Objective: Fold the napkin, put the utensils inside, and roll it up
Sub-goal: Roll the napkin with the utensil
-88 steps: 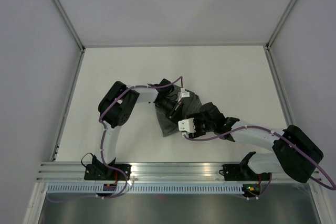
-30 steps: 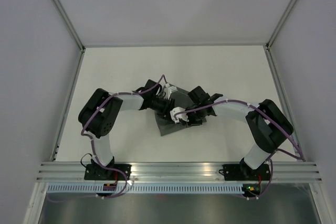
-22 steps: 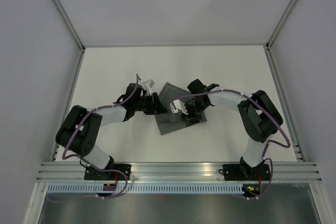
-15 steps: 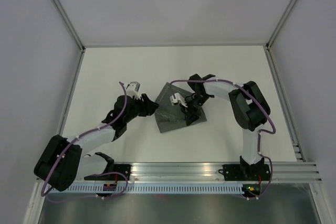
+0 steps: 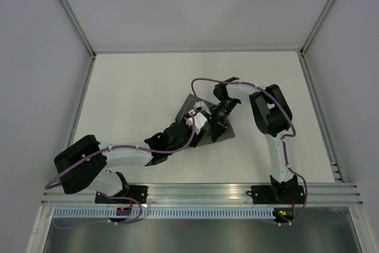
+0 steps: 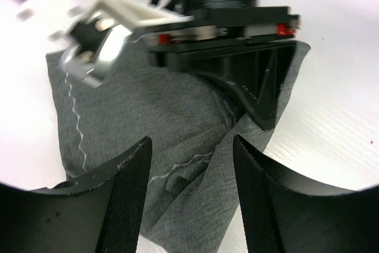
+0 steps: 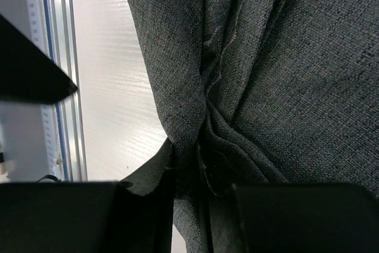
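Napkin [image 5: 220, 135]: dark grey, crumpled into folds, mid-frame on the white tabletop [image 5: 148, 81]
Right hand [image 7: 202, 192]: pinching a bunched fold of the napkin
Left hand [image 6: 190, 146]: fingers spread wide, poised over the napkin's lower-left part

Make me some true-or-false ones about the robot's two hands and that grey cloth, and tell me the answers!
1. The napkin is dark grey. True.
2. The left hand is squeezing the napkin. False: it is open over the cloth and holds nothing.
3. The right hand pinches a bunched bit of the napkin. True.
4. A fork and a spoon lie on the napkin. False: no utensils show in any view.
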{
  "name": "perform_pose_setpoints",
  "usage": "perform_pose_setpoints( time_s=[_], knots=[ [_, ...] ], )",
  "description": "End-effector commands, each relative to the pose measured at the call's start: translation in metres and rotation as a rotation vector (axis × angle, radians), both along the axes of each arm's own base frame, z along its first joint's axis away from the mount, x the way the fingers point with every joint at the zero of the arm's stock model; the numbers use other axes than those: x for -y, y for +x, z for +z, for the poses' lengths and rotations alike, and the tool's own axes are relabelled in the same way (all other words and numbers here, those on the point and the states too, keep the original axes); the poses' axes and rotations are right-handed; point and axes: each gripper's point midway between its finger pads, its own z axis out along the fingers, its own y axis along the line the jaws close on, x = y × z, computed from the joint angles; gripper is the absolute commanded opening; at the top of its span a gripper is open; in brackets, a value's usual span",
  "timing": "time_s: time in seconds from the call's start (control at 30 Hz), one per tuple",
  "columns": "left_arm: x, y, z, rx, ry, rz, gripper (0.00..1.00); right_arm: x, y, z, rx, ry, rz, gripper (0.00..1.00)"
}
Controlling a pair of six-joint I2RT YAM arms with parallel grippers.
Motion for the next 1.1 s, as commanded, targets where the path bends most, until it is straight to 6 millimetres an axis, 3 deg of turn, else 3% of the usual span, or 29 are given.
perform_pose_setpoints(
  time_s=[0.0,0.03,0.13,0.33,0.8,1.07],
  knots=[
    [0.022,0.003,0.006,0.155,0.166,-0.084,0.63,0.033,-0.002,-0.046,0.009,-0.155,0.084,0.01],
    [0.034,0.0,0.011,0.158,0.161,-0.122,0.63,0.034,-0.003,-0.047,0.006,-0.159,0.084,0.01],
    [0.05,-0.01,-0.006,0.137,0.235,-0.207,0.63,0.036,-0.002,-0.049,0.003,-0.168,0.076,0.01],
    [0.065,-0.026,-0.029,0.077,0.274,-0.306,0.62,0.036,-0.002,-0.052,-0.009,-0.178,0.069,0.01],
    [0.074,-0.051,-0.07,-0.03,0.312,-0.407,0.62,0.036,0.001,-0.054,-0.021,-0.193,0.048,0.0],
    [0.069,-0.041,-0.085,-0.051,0.314,-0.311,0.54,0.036,0.0,-0.056,-0.032,-0.202,0.039,0.0]
  ],
)
